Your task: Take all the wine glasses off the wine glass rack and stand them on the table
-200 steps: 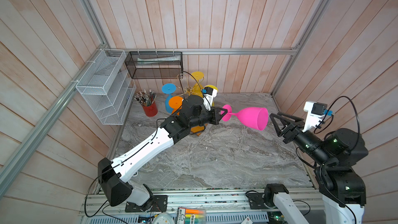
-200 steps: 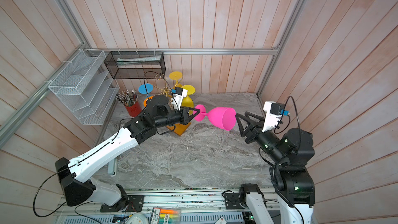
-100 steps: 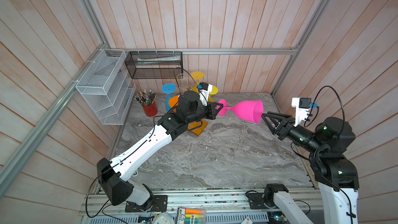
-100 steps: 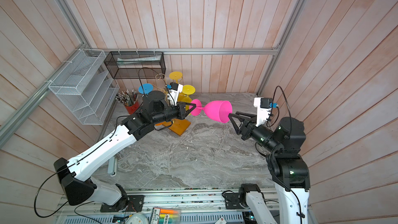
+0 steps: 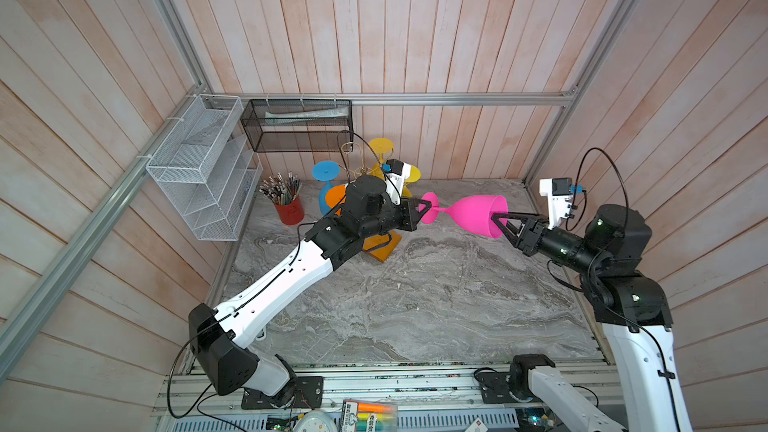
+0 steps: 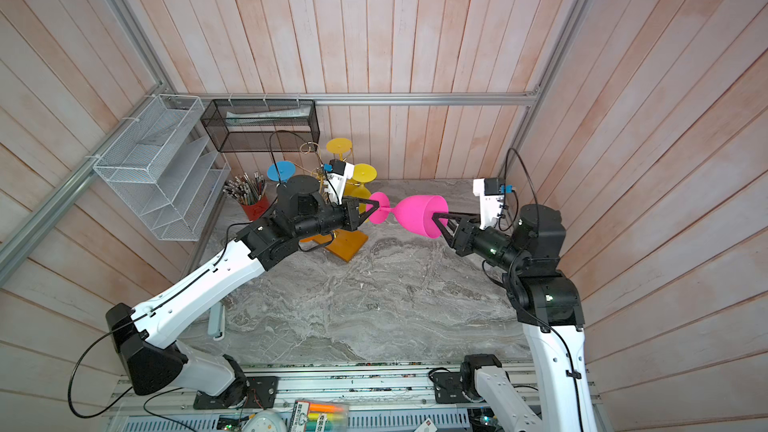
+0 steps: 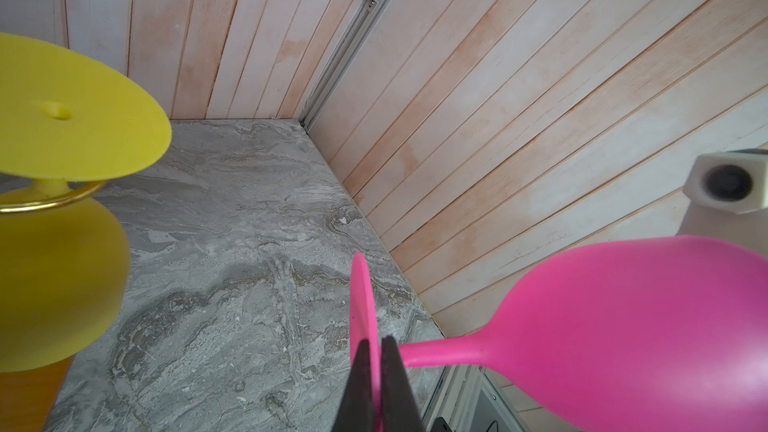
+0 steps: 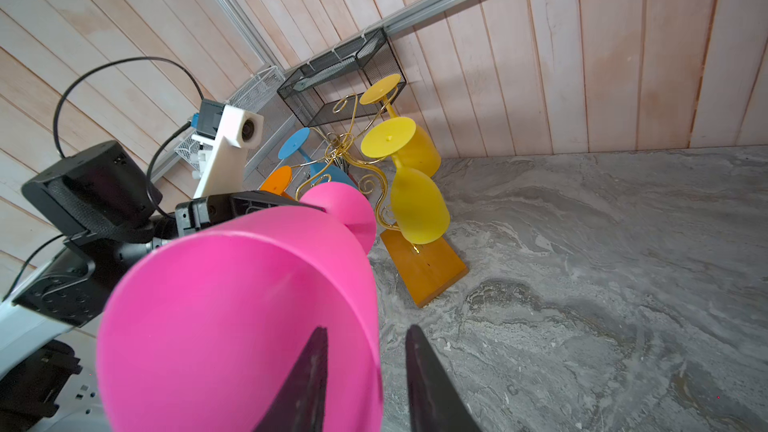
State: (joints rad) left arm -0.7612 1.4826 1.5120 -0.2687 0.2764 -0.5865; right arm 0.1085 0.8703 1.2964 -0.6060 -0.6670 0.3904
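I hold the pink wine glass (image 5: 478,216) in the air above the back half of the table (image 5: 415,297). It lies on its side and is clear of the wine glass rack (image 8: 424,268). My left claw (image 5: 428,206) is pinched shut on the rim of the glass's flat foot. In the left wrist view the thin pink disc is sandwiched edge-on between my two dark fingers (image 7: 361,384). The foot points back toward the rack and the mouth of the bowl faces the table's right edge.

My right claw (image 8: 365,330) meets that mouth from the right. It is partly open and astride the bowl's wall, with one finger inside the bowl and the other outside. A sliver of gap shows between the outer finger and the pink wall, so I have no grip there.

The rack stands on its orange-brown base near the table's back edge, left of the middle. Two yellow glasses (image 8: 419,205), a blue glass (image 5: 325,170) and an orange glass (image 5: 334,197) hang upside down from its gold scrolls.
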